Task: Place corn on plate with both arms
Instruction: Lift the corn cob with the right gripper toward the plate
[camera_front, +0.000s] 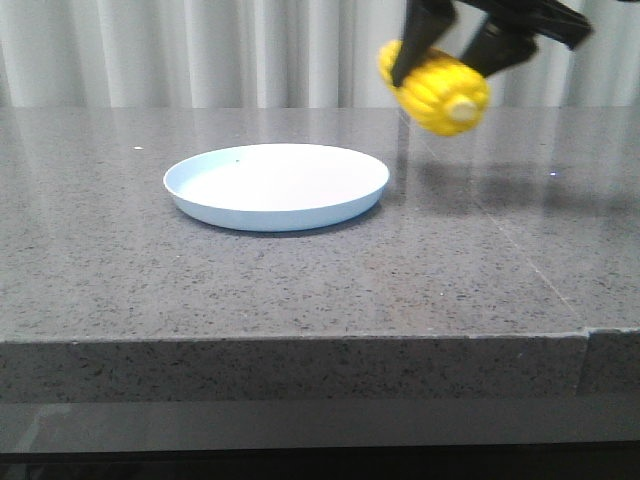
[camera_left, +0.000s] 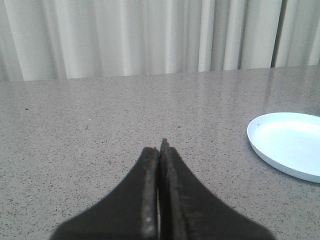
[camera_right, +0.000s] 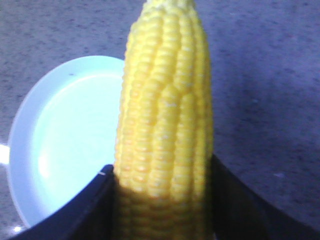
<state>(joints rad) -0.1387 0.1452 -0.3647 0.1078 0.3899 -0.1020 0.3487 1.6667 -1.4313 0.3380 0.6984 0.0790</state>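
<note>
Plainly, the corn (camera_front: 437, 90) hangs in the air, up and to the right of the plate (camera_front: 276, 186), clamped between the black fingers of the right gripper (camera_front: 462, 42) with its pale stub end facing the camera. It is not yet over the plate, so letting go here would likely drop it on the grey table (camera_front: 300, 290), where a round cob could roll away. The glossy kernels may also slip in the grip. The left gripper (camera_left: 160, 152) is pressed closed on nothing, high over the table beside the plate. No brand, label or writing shows anywhere.
</note>
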